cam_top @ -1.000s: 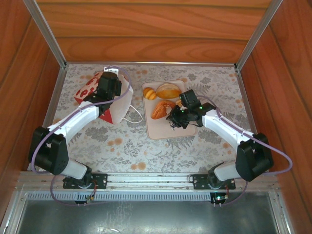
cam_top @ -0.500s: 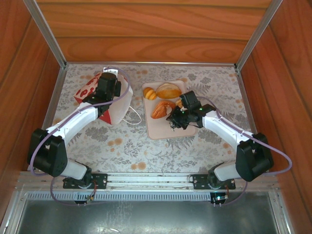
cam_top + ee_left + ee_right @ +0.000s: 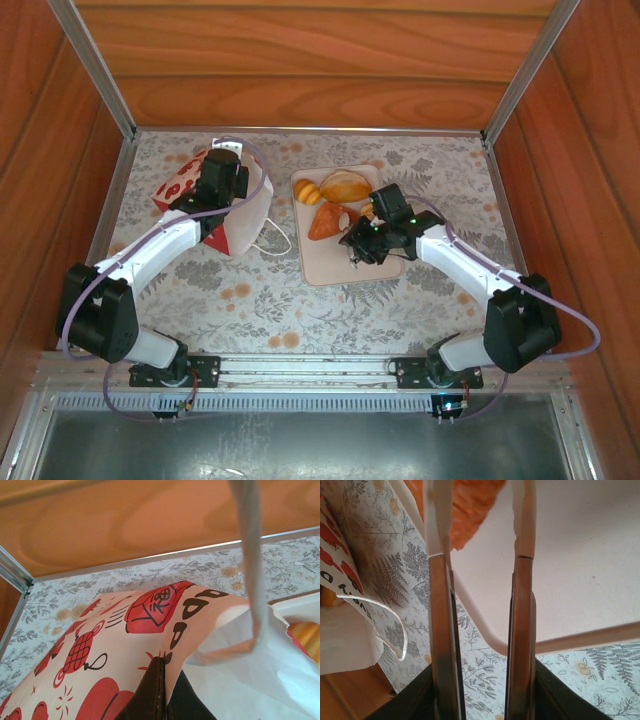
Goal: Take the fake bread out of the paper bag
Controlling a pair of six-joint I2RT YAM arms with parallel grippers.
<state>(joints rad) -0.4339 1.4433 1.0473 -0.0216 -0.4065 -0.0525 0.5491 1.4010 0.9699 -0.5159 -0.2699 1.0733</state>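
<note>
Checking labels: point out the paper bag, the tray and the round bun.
paper bag point(image 3: 176, 187), top external view, red printed side.
tray point(image 3: 325, 263), top external view, bare near part.
round bun point(image 3: 346, 186), top external view, top crust.

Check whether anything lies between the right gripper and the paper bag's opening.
Only the bag's white cord handle lies on the table between the tray and the paper bag. A croissant on the tray sits at the right gripper tips; nothing else visible blocks the way.
</note>
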